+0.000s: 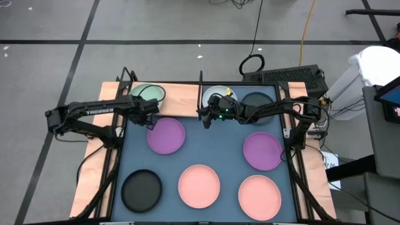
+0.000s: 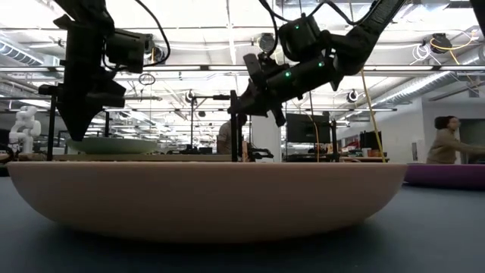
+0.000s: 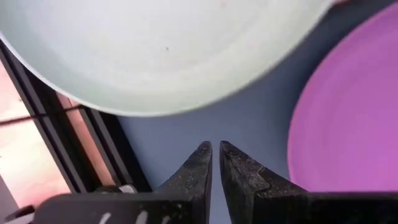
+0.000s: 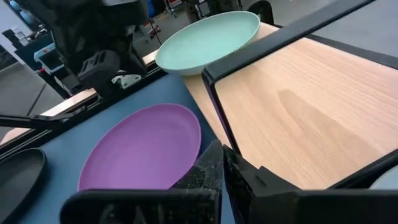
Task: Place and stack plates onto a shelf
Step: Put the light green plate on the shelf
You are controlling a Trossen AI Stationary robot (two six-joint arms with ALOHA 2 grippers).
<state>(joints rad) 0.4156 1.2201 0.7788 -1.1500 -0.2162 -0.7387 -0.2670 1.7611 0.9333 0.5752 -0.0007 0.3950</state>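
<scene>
The light-wood shelf (image 1: pixel 184 94) stands along the table's far side. On it sits a pale green plate (image 1: pixel 147 94) at the left, and a whitish plate (image 1: pixel 215 92) and a black plate (image 1: pixel 257 100) lie on the blue-grey mat at the right. My left gripper (image 1: pixel 152 123) points down, shut and empty, between the green plate (image 3: pixel 155 50) and the left purple plate (image 1: pixel 166 135). My right gripper (image 1: pixel 206 122) is shut and empty. It hovers at the shelf's near edge, near the black post (image 4: pixel 214 106), with the wood board (image 4: pixel 298 106) ahead of it.
On the blue-grey mat (image 1: pixel 219 147) lie a second purple plate (image 1: pixel 262 150), two salmon pink plates (image 1: pixel 199 185) (image 1: pixel 259 197) and a second black plate (image 1: pixel 141 190). Thin black posts rise from the shelf (image 2: pixel 241 136). A person (image 2: pixel 447 140) stands in the room beyond.
</scene>
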